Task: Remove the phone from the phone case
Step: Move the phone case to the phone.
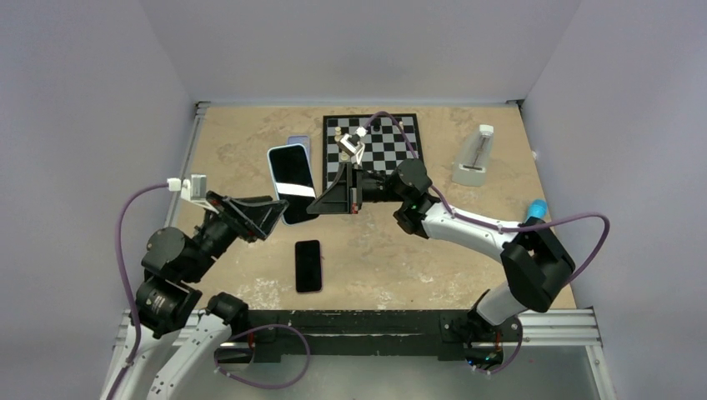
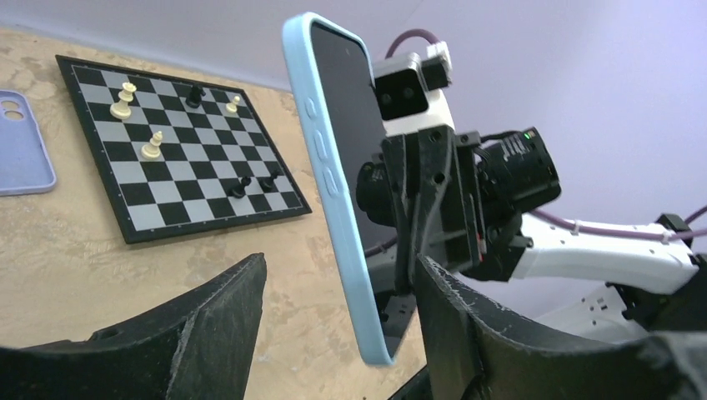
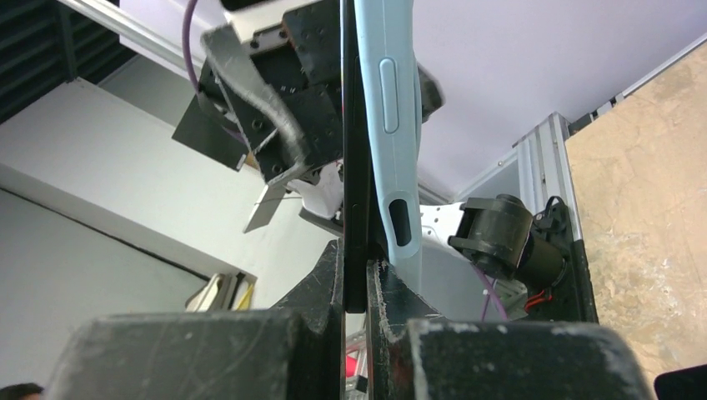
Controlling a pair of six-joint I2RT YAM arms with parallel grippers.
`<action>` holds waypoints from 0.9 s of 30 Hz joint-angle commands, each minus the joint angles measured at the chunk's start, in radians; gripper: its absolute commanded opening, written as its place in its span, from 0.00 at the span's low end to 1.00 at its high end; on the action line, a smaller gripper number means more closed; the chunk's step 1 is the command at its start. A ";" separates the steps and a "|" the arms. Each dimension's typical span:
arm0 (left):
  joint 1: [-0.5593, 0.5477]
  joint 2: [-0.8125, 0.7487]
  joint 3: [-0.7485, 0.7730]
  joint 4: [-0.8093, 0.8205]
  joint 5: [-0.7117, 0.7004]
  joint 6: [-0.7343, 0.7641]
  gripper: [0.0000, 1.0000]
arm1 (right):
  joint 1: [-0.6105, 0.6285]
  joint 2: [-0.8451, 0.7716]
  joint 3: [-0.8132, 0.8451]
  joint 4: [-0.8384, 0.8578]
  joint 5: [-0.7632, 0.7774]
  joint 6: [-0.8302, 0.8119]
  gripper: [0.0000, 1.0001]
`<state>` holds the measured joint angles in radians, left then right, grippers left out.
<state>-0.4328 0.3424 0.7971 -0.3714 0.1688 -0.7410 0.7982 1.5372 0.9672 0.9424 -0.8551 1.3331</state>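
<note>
phone (image 3: 355, 208) pinched in right fingers (image 3: 321, 287); left fingers (image 2: 208, 325) apart, flanking blue case (image 2: 333, 192)

Cased phone (image 2: 333, 183) (upright) blocks the left tool's (image 2: 340, 262) gap; chessboard (image 2: 179, 158) stands beyond.

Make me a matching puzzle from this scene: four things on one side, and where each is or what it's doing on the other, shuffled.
Things:
1. light blue cased phone
2. black phone
3. lilac case
4. left gripper

States:
A. flat on the table, near the arm bases
B. open, a finger on each side of the cased phone
C. held up off the table in the shut right gripper
D. flat beside the chessboard

Pairs: 1-C, 2-A, 3-D, 4-B.
</note>
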 commanded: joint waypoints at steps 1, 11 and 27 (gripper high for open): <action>0.000 0.086 0.040 0.143 -0.055 -0.050 0.68 | 0.014 -0.061 0.041 0.044 -0.001 -0.057 0.00; 0.000 0.116 0.027 0.260 -0.038 -0.002 0.21 | 0.028 -0.058 0.035 0.058 -0.011 -0.067 0.00; 0.000 0.079 -0.107 0.393 0.163 -0.218 0.00 | 0.029 0.029 0.145 0.051 0.069 -0.066 0.27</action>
<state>-0.4202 0.4355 0.7376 -0.0536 0.1741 -0.8803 0.8169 1.5337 1.0096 0.9199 -0.8639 1.2297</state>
